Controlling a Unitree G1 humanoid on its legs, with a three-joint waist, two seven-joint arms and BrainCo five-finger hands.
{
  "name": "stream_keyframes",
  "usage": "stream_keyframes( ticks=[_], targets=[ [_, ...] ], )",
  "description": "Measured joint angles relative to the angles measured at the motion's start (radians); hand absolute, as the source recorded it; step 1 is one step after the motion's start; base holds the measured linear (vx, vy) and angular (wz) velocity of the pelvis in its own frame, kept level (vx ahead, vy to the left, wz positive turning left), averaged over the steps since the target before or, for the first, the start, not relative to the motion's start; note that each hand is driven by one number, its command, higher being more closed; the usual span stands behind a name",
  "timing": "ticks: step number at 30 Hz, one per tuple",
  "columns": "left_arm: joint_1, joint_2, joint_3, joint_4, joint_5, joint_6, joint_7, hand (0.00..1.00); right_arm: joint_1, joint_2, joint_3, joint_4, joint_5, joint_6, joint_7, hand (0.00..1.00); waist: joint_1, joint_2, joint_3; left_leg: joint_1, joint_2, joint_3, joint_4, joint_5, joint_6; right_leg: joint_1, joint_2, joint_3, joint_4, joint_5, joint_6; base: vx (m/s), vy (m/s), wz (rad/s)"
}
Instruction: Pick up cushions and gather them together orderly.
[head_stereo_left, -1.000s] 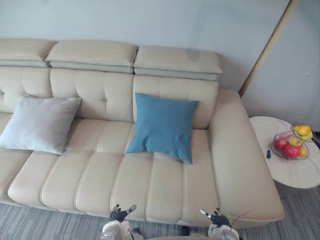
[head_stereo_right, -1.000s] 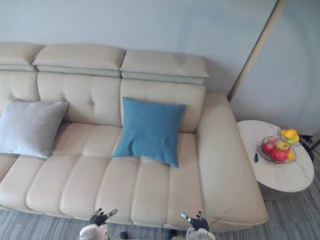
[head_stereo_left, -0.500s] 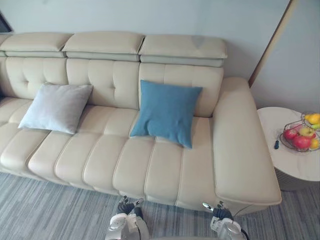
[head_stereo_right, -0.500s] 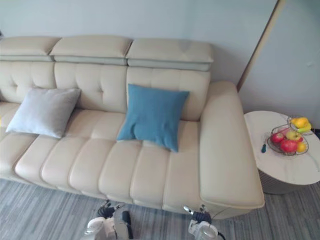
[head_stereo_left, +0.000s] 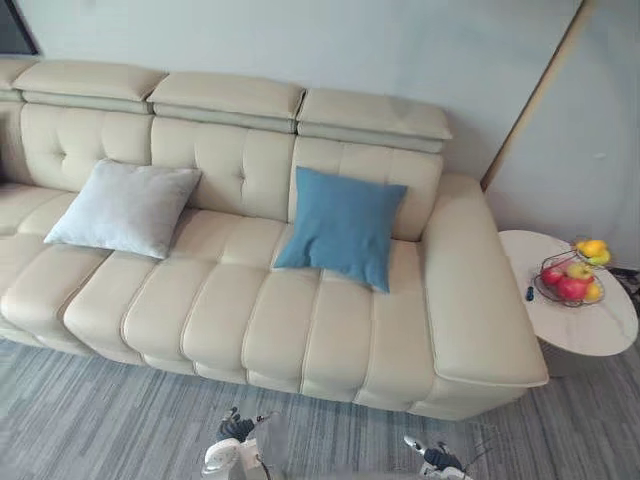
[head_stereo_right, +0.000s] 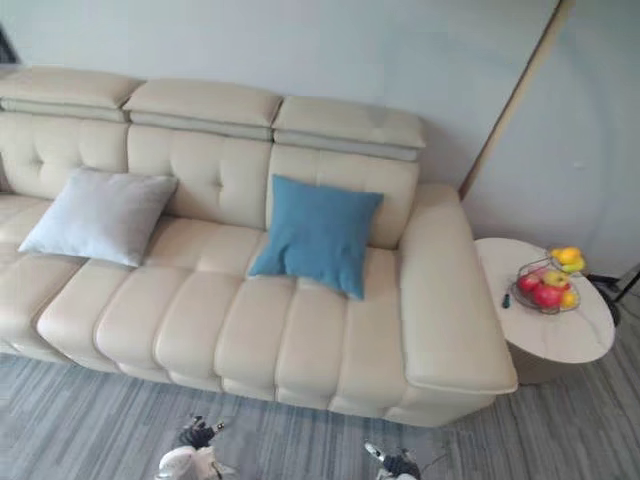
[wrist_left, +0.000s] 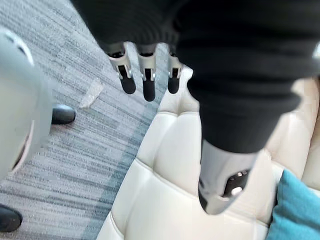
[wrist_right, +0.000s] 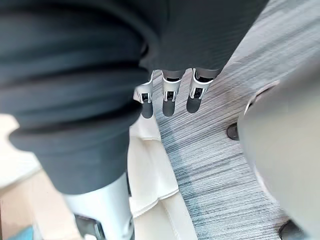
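Left eye view: beside the sofa (head_stereo_left: 230, 320), a wire basket (head_stereo_left: 540, 284) holds fruit (head_stereo_left: 571, 288); blue cushion (head_stereo_left: 342, 228) and grey cushion (head_stereo_left: 125, 208) lean apart on the sofa. Left hand (wrist_left: 143, 82) and right hand (wrist_right: 169, 99) hang spread, empty; the camera has pulled back.

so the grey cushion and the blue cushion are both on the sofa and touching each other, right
Not touching. The grey cushion and the blue cushion are both on the sofa, but they lie apart, with a stretch of bare seat and backrest between them, as the left eye view shows.
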Motion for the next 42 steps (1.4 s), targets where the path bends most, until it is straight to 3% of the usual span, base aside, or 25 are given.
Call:
stream_keyframes(
  ticks=[1, 11, 16, 19, 21, 23, 24, 28, 30, 32, 34, 37, 39, 40, 41, 42],
  targets=[
    [0.035, 0.026, 0.037, 0.065, 0.002, 0.013, -0.003, 0.00, 0.004, -0.016, -0.033, 0.037, 0.001, 0.008, 0.001, 0.00, -0.001, 0.006, 0.012, 0.172, -0.023, -0.029, -0.238, 0.094, -0.008, 0.085, 0.032, 0.001, -0.065, -0.012, -0.005, 0.00, 0.000, 0.00],
    [0.035, 0.027, 0.036, 0.065, 0.002, 0.014, -0.003, 0.00, 0.005, -0.018, -0.031, 0.037, -0.001, 0.012, 0.017, 0.00, -0.006, 0.006, 0.012, 0.174, -0.022, -0.022, -0.235, 0.094, -0.008, 0.086, 0.032, 0.004, -0.065, -0.012, -0.005, 0.00, 0.000, -0.01],
    [0.025, 0.027, 0.036, 0.065, 0.002, 0.019, -0.013, 0.00, 0.000, -0.029, 0.018, 0.028, 0.001, 0.019, 0.031, 0.00, -0.015, 0.011, 0.036, 0.197, -0.007, 0.030, -0.213, 0.091, -0.013, 0.094, 0.038, 0.039, -0.056, -0.012, -0.004, -0.03, -0.014, -0.20],
    [0.014, 0.027, 0.039, 0.062, 0.005, 0.020, -0.024, 0.00, -0.005, -0.042, 0.054, 0.021, 0.002, 0.019, 0.043, 0.00, -0.015, 0.011, 0.062, 0.177, 0.015, 0.055, -0.108, 0.037, -0.026, 0.072, 0.052, 0.108, -0.040, -0.012, -0.004, -0.11, -0.028, -0.60],
    [0.006, 0.023, 0.063, 0.059, 0.010, 0.019, -0.023, 0.00, -0.010, -0.045, 0.082, 0.024, 0.002, 0.019, 0.044, 0.00, -0.012, 0.002, 0.062, 0.117, 0.018, 0.000, -0.016, 0.021, -0.011, 0.016, 0.052, 0.177, -0.016, -0.009, -0.003, -0.08, -0.057, -0.97],
    [0.005, -0.003, 0.077, 0.060, 0.008, 0.019, -0.018, 0.00, -0.024, -0.071, 0.102, 0.026, 0.002, 0.019, 0.044, 0.00, -0.014, 0.041, 0.060, 0.086, 0.042, -0.050, 0.006, -0.029, -0.031, -0.059, 0.086, 0.258, -0.018, 0.012, -0.010, -0.08, -0.051, -1.28],
    [0.001, -0.009, 0.078, 0.062, 0.007, 0.019, -0.018, 0.00, -0.031, -0.076, 0.105, 0.026, 0.001, 0.019, 0.044, 0.00, -0.014, 0.052, 0.064, 0.086, 0.054, -0.026, 0.004, -0.058, -0.038, -0.076, 0.102, 0.284, -0.025, 0.025, -0.010, -0.06, 0.024, -1.32],
    [-0.004, 0.014, 0.100, 0.059, 0.002, 0.020, -0.019, 0.00, -0.051, -0.073, 0.157, 0.026, -0.001, 0.025, 0.044, 0.00, -0.010, 0.025, 0.068, 0.107, 0.109, 0.204, 0.024, -0.090, -0.059, -0.161, 0.162, 0.383, -0.055, 0.119, -0.038, -0.05, 0.010, -1.55],
    [-0.004, 0.025, 0.108, 0.058, 0.003, 0.020, -0.019, 0.00, -0.068, -0.061, 0.163, 0.025, -0.001, 0.027, 0.044, 0.00, 0.000, 0.011, 0.059, 0.110, 0.133, 0.319, 0.026, -0.090, -0.063, -0.225, 0.168, 0.248, -0.028, 0.143, -0.077, 0.02, -0.058, -1.80],
    [-0.009, 0.025, 0.101, 0.061, 0.002, 0.021, -0.017, 0.00, -0.077, -0.063, 0.159, 0.027, -0.019, 0.027, 0.043, 0.00, -0.002, 0.012, 0.062, 0.137, 0.154, 0.414, 0.045, -0.089, -0.065, -0.261, 0.084, -0.142, 0.073, 0.094, -0.118, 0.05, -0.091, -1.59],
    [-0.016, 0.019, 0.095, 0.065, 0.000, 0.024, -0.017, 0.00, -0.067, -0.067, 0.141, 0.023, -0.039, 0.025, 0.043, 0.00, -0.009, 0.029, 0.072, 0.174, 0.166, 0.438, 0.046, -0.088, -0.066, -0.234, 0.040, -0.317, 0.123, 0.072, -0.137, 0.13, -0.123, -0.91],
    [-0.038, -0.004, 0.090, 0.066, 0.000, 0.024, -0.018, 0.00, -0.064, -0.069, 0.092, 0.017, -0.039, 0.022, 0.041, 0.00, -0.017, 0.053, 0.081, 0.219, 0.171, 0.450, 0.021, -0.056, -0.110, -0.237, 0.060, -0.313, 0.178, 0.015, -0.146, 0.11, -0.130, -0.48],
    [-0.041, -0.009, 0.082, 0.062, -0.001, 0.026, -0.021, 0.00, -0.060, -0.073, 0.075, 0.008, -0.037, 0.022, 0.040, 0.00, -0.023, 0.048, 0.087, 0.187, 0.216, 0.421, 0.193, -0.043, -0.128, -0.237, 0.062, -0.282, 0.215, -0.031, -0.153, 0.17, -0.231, -0.37],
    [-0.044, -0.013, 0.099, 0.060, -0.002, 0.027, -0.021, 0.00, -0.060, -0.073, 0.076, 0.008, -0.036, 0.022, 0.039, 0.00, -0.022, 0.049, 0.097, 0.158, 0.258, 0.387, 0.322, -0.031, -0.107, -0.216, 0.075, -0.264, 0.211, -0.047, -0.154, 0.15, -0.248, -0.45],
    [-0.042, -0.012, 0.127, 0.051, -0.013, 0.026, -0.022, 0.00, -0.062, -0.065, 0.079, 0.005, -0.036, 0.023, 0.039, 0.00, -0.018, 0.049, 0.115, 0.090, 0.312, 0.308, 0.511, 0.012, -0.024, -0.178, 0.096, -0.232, 0.199, -0.059, -0.160, 0.09, -0.190, -0.76],
    [-0.031, -0.011, 0.147, 0.044, -0.035, 0.024, -0.021, 0.00, -0.065, -0.068, 0.085, 0.005, -0.035, 0.026, 0.039, 0.00, 0.000, 0.049, 0.123, 0.010, 0.318, 0.197, 0.661, -0.031, -0.014, -0.153, 0.114, -0.192, 0.180, -0.073, -0.171, 0.10, -0.143, -0.92]
  ],
)
